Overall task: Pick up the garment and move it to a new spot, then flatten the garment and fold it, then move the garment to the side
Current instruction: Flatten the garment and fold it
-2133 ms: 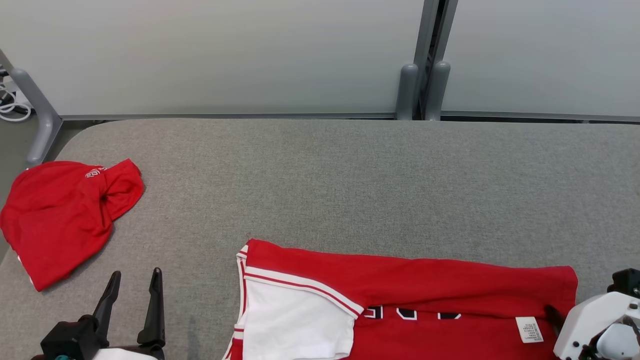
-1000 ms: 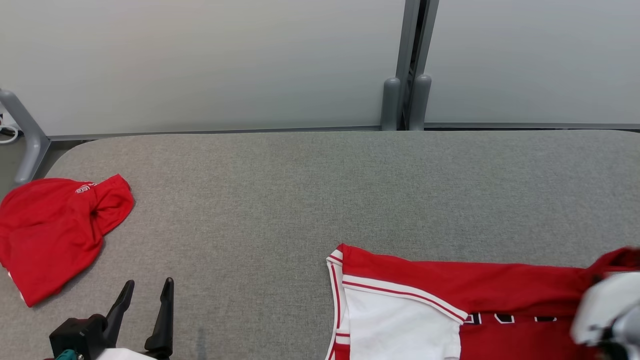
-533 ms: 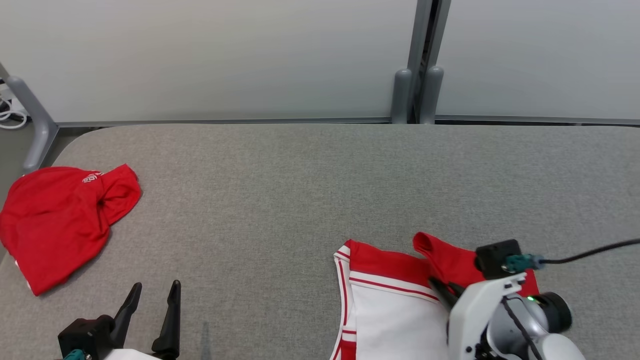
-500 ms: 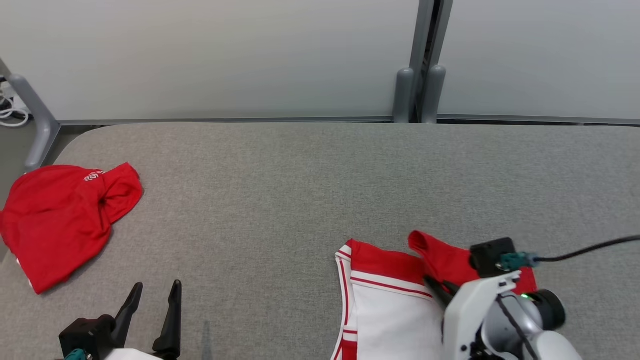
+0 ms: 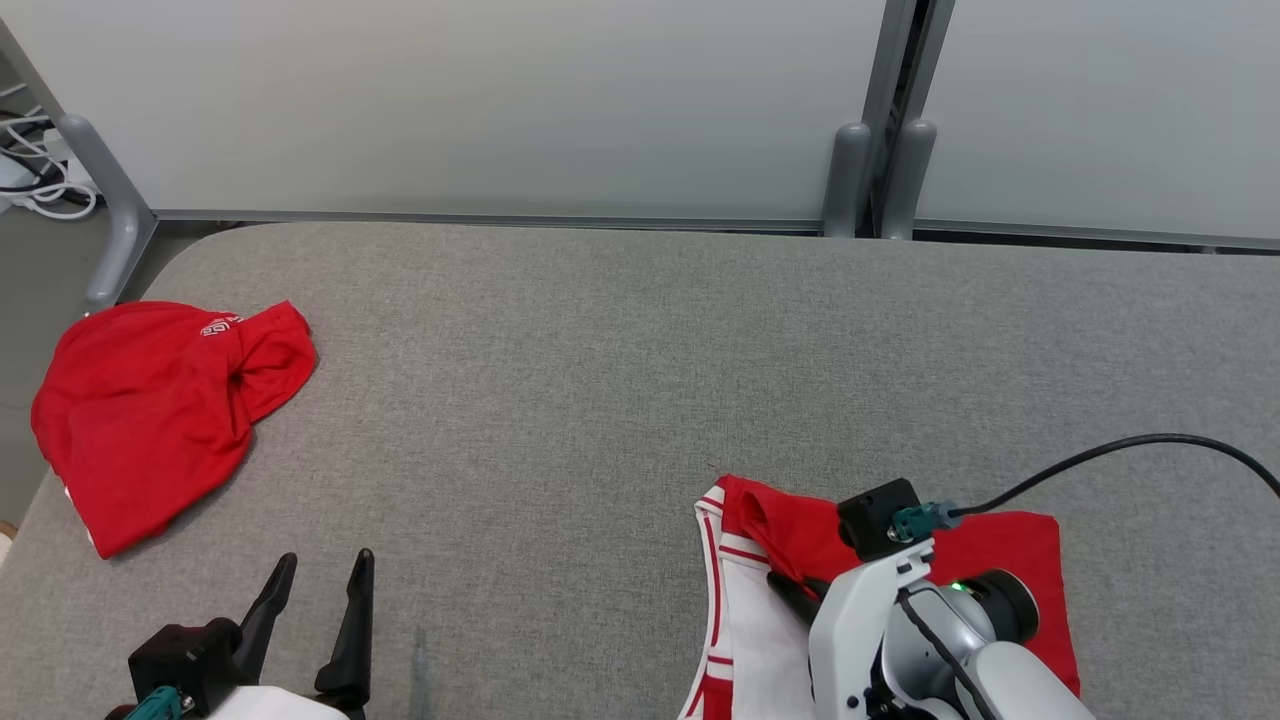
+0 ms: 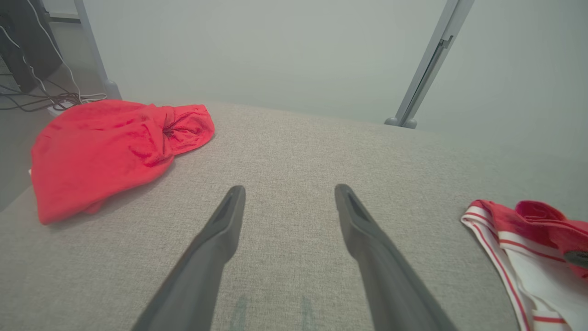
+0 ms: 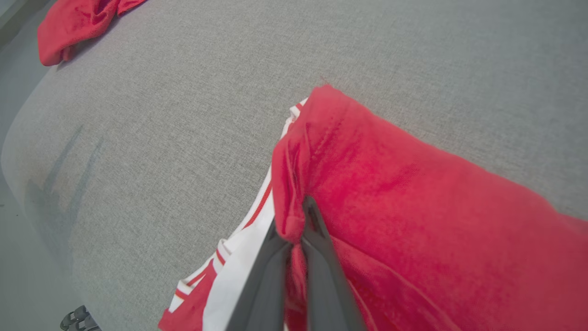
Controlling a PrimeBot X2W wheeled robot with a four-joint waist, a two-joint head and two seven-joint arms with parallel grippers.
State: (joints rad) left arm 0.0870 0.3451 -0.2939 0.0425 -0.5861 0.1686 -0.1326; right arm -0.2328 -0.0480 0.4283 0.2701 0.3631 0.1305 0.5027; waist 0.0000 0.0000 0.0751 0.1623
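Head view puts the right gripper (image 5: 792, 590) at the near right. Its fingers are pinched tight on a red fold of the garment (image 5: 1000, 560). The garment lies on the near right part of the grey table (image 5: 600, 350), and its long axis runs left to right along the near edge. The held fold sits at its left end, over the white striped panel (image 5: 765, 640). The left gripper (image 5: 327, 560), near left, stands wide and empty, well apart from the garment, so the right arm is nearer. Far left lies a second red cloth (image 5: 150, 420).
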